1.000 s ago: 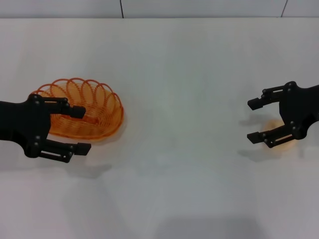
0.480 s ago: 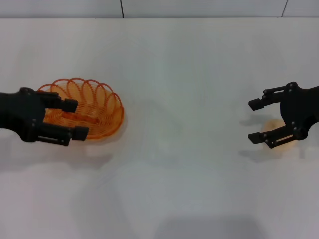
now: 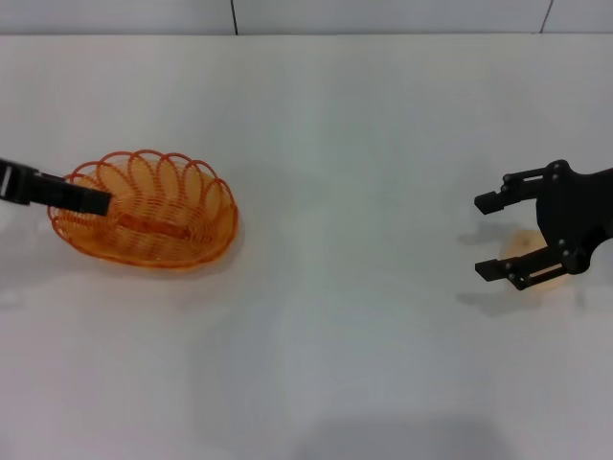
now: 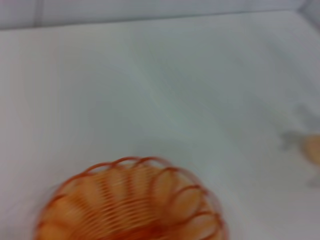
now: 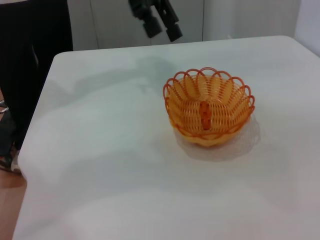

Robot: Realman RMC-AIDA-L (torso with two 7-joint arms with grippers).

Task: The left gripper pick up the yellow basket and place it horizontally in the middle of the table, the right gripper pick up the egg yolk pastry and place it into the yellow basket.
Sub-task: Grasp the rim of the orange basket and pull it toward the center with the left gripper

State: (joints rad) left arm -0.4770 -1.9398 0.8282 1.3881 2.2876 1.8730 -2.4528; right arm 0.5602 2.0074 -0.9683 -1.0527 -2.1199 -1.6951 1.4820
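Your left gripper (image 3: 91,200), a black two-fingered claw on a black arm, reached in from the left edge of the head view at mid-height. Only a dark tip lay over the left rim of the oval orange-yellow wire basket (image 3: 153,222), and whether its fingers were spread or closed you could not tell. In the right wrist view the same claw (image 5: 159,25) hung above the far table edge at the top of the frame, apart from the basket (image 5: 209,107).

The basket sat on the large white tabletop (image 3: 335,144) in the left half of the head view, upright, its scalloped rim up and its woven bottom down. The left wrist view caught its looped rim (image 4: 135,200) and part of its woven inside at the bottom, left of centre, blurred.

Your right gripper (image 3: 493,236), the matching black claw, stood at the right edge of the head view at mid-height, fingers spread wide and holding nothing. The small pale cream-yellow domed pastry (image 3: 525,244) lay on the table under it, between the two fingers and partly hidden by the lower one. In the left wrist view it was a pale blur (image 4: 313,149) at the right edge.
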